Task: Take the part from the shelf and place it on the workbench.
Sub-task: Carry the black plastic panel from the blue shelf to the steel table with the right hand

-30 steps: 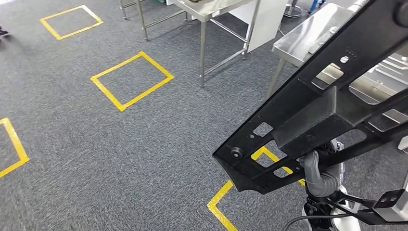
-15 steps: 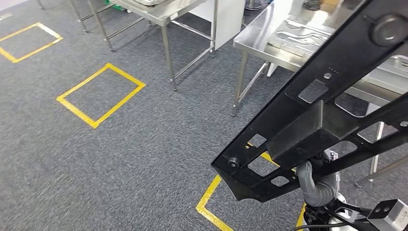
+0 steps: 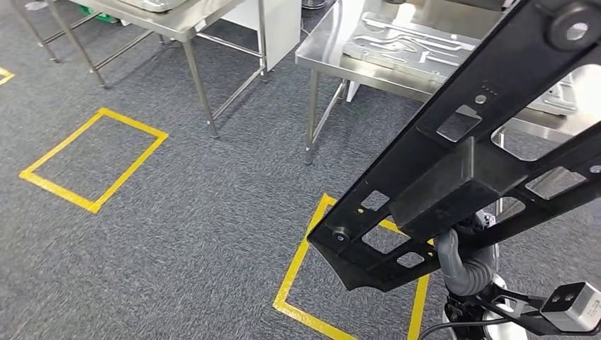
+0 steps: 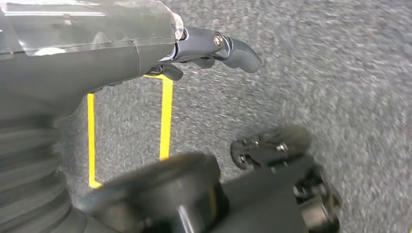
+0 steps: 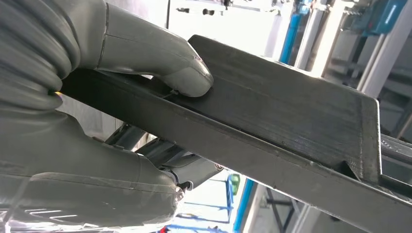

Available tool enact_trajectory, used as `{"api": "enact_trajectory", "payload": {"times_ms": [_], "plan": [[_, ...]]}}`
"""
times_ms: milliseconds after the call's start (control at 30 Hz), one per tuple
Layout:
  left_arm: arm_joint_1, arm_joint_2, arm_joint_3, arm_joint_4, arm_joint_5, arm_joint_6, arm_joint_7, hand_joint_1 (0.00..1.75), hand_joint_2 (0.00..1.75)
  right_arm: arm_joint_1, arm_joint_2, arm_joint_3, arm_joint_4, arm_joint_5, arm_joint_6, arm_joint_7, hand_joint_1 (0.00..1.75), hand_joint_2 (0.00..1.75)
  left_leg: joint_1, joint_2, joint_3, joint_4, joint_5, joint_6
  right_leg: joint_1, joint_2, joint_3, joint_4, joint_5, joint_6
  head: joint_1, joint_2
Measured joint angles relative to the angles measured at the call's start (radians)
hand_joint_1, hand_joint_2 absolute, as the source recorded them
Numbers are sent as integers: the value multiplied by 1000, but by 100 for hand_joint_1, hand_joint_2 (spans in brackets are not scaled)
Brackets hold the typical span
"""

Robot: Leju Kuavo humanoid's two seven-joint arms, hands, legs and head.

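The part (image 3: 453,177) is a long black metal frame with cut-out holes, slanting across the right of the head view. My right hand (image 3: 464,265) grips it from below, with the grey wrist cover showing under the frame. In the right wrist view my right hand (image 5: 121,97) holds the part (image 5: 291,121), its thumb pressed on the flat face and its fingers wrapped beneath. The steel workbench (image 3: 333,57) stands ahead, beyond the part's upper end. My left hand (image 4: 145,53) hangs above the carpet with its fingers apart, holding nothing.
A silver moulded panel (image 3: 411,42) lies on the workbench. A second steel table (image 3: 170,21) stands to the left, legs on grey carpet. Yellow tape squares mark the floor at the left (image 3: 92,159) and just below the part (image 3: 298,283).
The whole picture has shifted: the camera has turned, so the tables and floor squares slid left and the workbench came closer. The part stays held in my right hand.
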Motion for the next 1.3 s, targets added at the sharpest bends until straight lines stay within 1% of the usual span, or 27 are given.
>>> {"api": "enact_trajectory", "payload": {"times_ms": [67, 100, 167, 200, 233, 300, 367, 400, 433, 467, 533, 600, 667, 700, 767, 833, 867, 900, 933, 967, 1000, 1067, 1100, 1167, 1200, 1233, 1300], "plan": [[0, -5, 0, 0, -2, 0, 3, 0, 175, -9, 0, 0, 2, -3, 1, 0, 175, 175, -5, 17, 6, 3, -9, -9, 8, -35, 56, -107, 32, -14, 0, 0], [0, -6, 0, 0, -4, 0, 10, 0, 175, -11, 0, -1, 2, -4, 1, -1, 175, 175, -7, 26, 10, 3, -12, -15, 12, -41, 63, -124, 31, -21, 0, 0], [-1, -7, 0, 0, -6, -1, 29, 0, 175, -8, 0, -5, 2, -7, 2, -4, 175, 175, -8, 40, 16, 2, -18, -26, 13, -17, 62, -126, 31, -32, 0, 0], [-2, -7, 0, 0, -7, -2, 41, 0, 175, -6, 0, -8, 1, -9, 4, -7, 175, 175, -6, 29, 17, 7, -25, -32, 10, -5, 64, -130, 33, -37, 0, 0], [-2, -7, 0, 0, -8, -4, 51, 0, 175, -5, 0, -9, -1, -11, 6, -10, 175, 175, -4, 6, 10, 30, -41, -37, 6, 6, 66, -133, 35, -43, 0, 0], [-3, -7, 0, 0, -8, -6, 65, 0, 175, -4, -1, -11, -2, -13, 11, -17, 175, 175, -1, -50, -37, 136, -100, -43, 3, 27, 69, -136, 37, -52, 0, 0], [-9, -7, 0, 0, -8, -9, 70, 0, 175, -4, -2, -11, -2, -11, 13, -18, 175, 175, 0, -66, -100, 266, -148, -45, 4, 52, 69, -134, 36, -56, 0, 0], [-12, -7, 0, 0, -8, -9, 71, 0, 175, -4, -2, -11, -2, -8, 12, -18, 175, 175, 0, -67, -116, 295, -146, -45, 4, 66, 70, -133, 35, -56, 0, 0], [-13, -7, 0, 0, -10, -10, 72, 0, 175, -3, -2, -11, -2, -6, 9, -17, 175, 175, 0, -68, -114, 284, -125, -43, 5, 81, 71, -132, 34, -56, 0, 0], [-13, -7, 0, 0, -12, -10, 72, 0, 175, -3, -2, -11, -3, -4, 5, -16, 175, 175, 0, -75, -96, 233, -86, -40, 5, 97, 74, -131, 33, -55, 0, 0], [-6, -6, 0, 0, -16, -11, 70, 0, 175, -2, -2, -11, -7, -3, -1, -16, 175, 175, 2, -122, -46, 98, -12, -31, 5, 126, 74, -128, 31, -50, 0, 0], [1, -5, 0, 0, -17, -10, 60, 0, 175, 0, -2, -11, -12, -3, -3, -16, 175, 175, 3, -163, -20, 25, 7, -23, 2, 151, 64, -124, 33, -39, 0, 0], [1, -5, 0, 0, -18, -9, 46, 0, 175, 6, -1, -11, -16, -3, -4, -16, 175, 175, 3, -155, -15, 13, 3, -16, -1, 175, 55, -125, 38, -24, 0, 0], [0, -6, 0, 0, -19, -8, 38, 0, 175, 9, 0, -12, -19, -3, -4, -17, 175, 175, 4, -144, -13, 8, 6, -11, -1, 171, 52, -123, 37, -18, 0, 0], [0, -8, 0, 0, -20, -7, 22, 0, 175, 8, 2, -13, -22, -3, -6, -19, 175, 175, 9, -115, -7, -4, 12, 1, 3, 119, 26, -71, 7, -9, 0, 0], [2, -8, 0, 0, -20, -6, 9, 0, 175, 5, 2, -14, -23, -3, -7, -20, 175, 175, 8, -83, -4, -7, 11, 6, 1, 58, -38, 54, -53, -2, 0, 0], [4, -8, 0, 0, -20, -6, 5, 0, 175, 5, 3, -14, -23, -4, -7, -20, 175, 175, 8, -68, -4, -7, 9, 7, -2, 46, -70, 116, -74, 2, 0, 0], [5, -8, 0, 0, -20, -6, 2, 0, 175, 5, 3, -14, -23, -4, -7, -20, 175, 175, 7, -53, -3, -6, 7, 6, -6, 40, -90, 151, -79, 5, 0, 0], [5, -8, 0, 0, -20, -6, 0, 0, 175, 6, 3, -14, -22, -4, -7, -20, 175, 175, 7, -39, -2, -6, 5, 5, -9, 36, -89, 148, -66, 8, 0, 0], [4, -8, 0, 0, -20, -6, 0, 0, 175, 5, 3, -14, -22, -4, -7, -20, 175, 175, 8, -26, 1, -5, 2, 2, -11, 29, -67, 105, -36, 10, 0, 0], [3, -8, -1, 0, -21, -6, -1, 0, 175, 4, 3, -14, -22, -4, -7, -20, 175, 175, 8, -14, 5, -4, -3, -2, -13, 14, -29, 35, -1, 11, 0, 0], [1, -7, -1, 0, -23, -7, 0, 0, 175, -1, 3, -14, -22, -5, -7, -20, 175, 175, 3, 4, 12, 2, -14, -13, -7, -21, 35, -85, 39, 2, 0, 0], [0, -7, -1, 0, -24, -7, 1, 0, 175, -3, 3, -14, -23, -5, -7, -19, 175, 175, 0, 12, 15, 3, -19, -20, -3, -30, 49, -112, 42, -5, 0, 0], [-3, -7, -1, 0, -24, -9, 6, 0, 175, -7, 3, -14, -23, -11, -7, -16, 175, 175, -2, 30, 23, 2, -25, -31, 1, -15, 49, -116, 38, -20, 0, 0], [-5, -7, -1, 0, -24, -10, 11, 0, 175, -9, 3, -14, -23, -16, -6, -13, 175, 175, 0, 31, 26, 3, -29, -37, 0, -5, 49, -118, 38, -27, 0, 0], [-6, -7, -1, 0, -22, -12, 15, 0, 175, -12, 3, -14, -24, -23, -4, -11, 175, 175, 2, 18, 24, 14, -40, -43, -2, 5, 50, -120, 39, -33, 0, 0], [-5, -7, -1, 0, -16, -14, 21, 0, 175, -23, 3, -14, -24, -37, -1, -9, 175, 175, 6, -31, -14, 102, -92, -49, -6, 20, 53, -124, 40, -45, 0, 0]]}}
